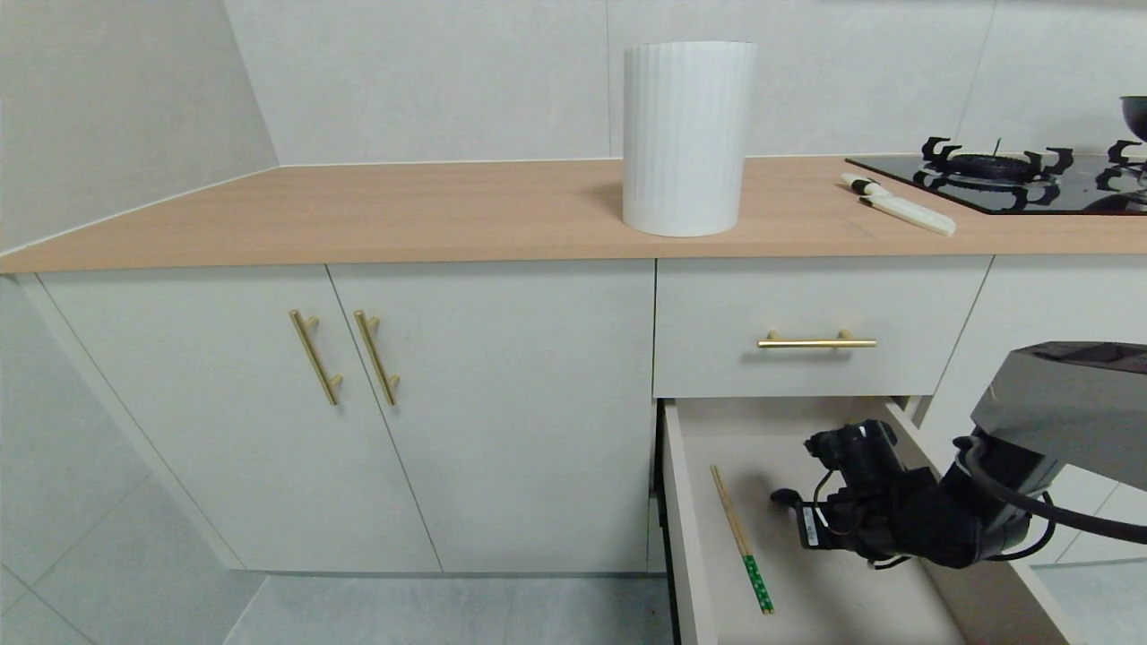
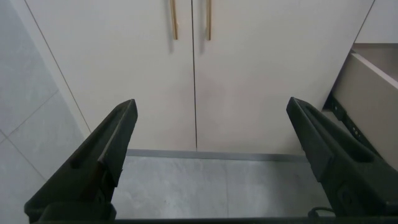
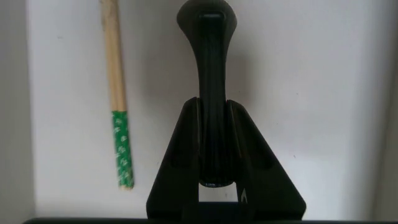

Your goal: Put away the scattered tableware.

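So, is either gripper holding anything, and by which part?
Right gripper is shut on a black utensil, along its handle; left gripper is empty.

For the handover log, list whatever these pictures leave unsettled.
- Black utensil: its rear end hides inside the right gripper, right wrist view; type unclear.
- Drawer: front cut off by the head view's bottom edge.
- Dark vessel on the hob: cut by the right edge.
- White item on the countertop: exact type unclear.

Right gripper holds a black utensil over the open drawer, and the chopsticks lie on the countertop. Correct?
No. The chopsticks lie inside the open drawer, not on the countertop, as the head view shows. The right gripper does hold the black utensil over that drawer.
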